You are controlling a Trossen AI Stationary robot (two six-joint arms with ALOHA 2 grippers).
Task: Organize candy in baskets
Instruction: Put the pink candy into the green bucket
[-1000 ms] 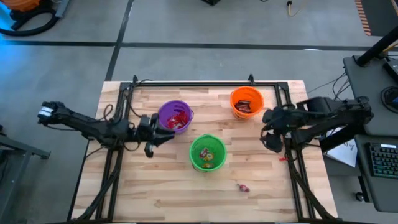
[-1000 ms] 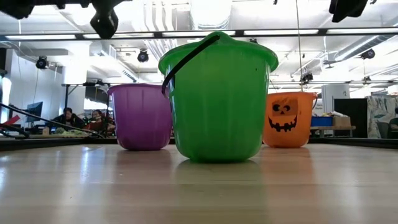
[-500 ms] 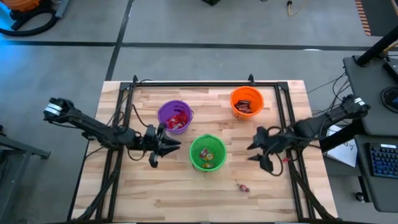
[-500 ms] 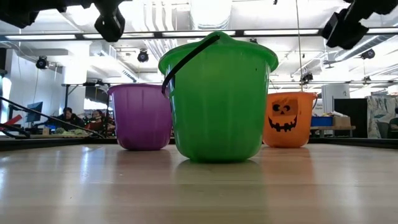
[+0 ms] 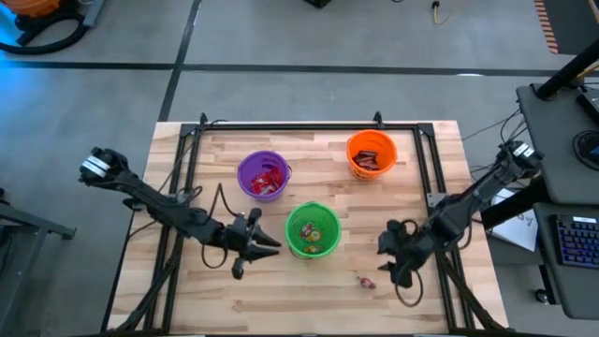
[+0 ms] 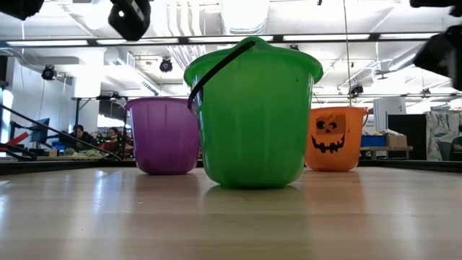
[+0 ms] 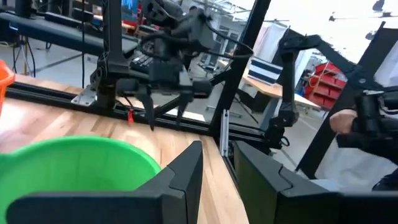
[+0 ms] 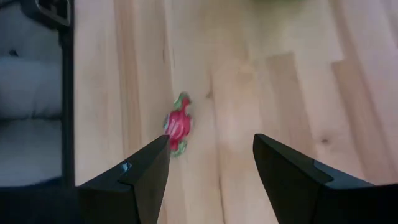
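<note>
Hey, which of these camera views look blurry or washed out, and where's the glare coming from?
Right wrist view: the red candy on the table is smeared by motion blur. Low view: the right gripper is a dark blur at the edge; bright ceiling lights wash out the room behind the green basket. Left wrist view: the far arm is soft, and windows glare white. High view: evenly lit, sharp.

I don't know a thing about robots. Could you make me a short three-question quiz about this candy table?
1. Which basket stands nearest the loose red candy?
2. True or false: the right gripper is closed on that candy.
3. The left gripper hovers beside which basket: A purple, B green, C orange?

Key: 1. Green. 2. False: its fingers are open above the table, candy lying free. 3. B.
</note>
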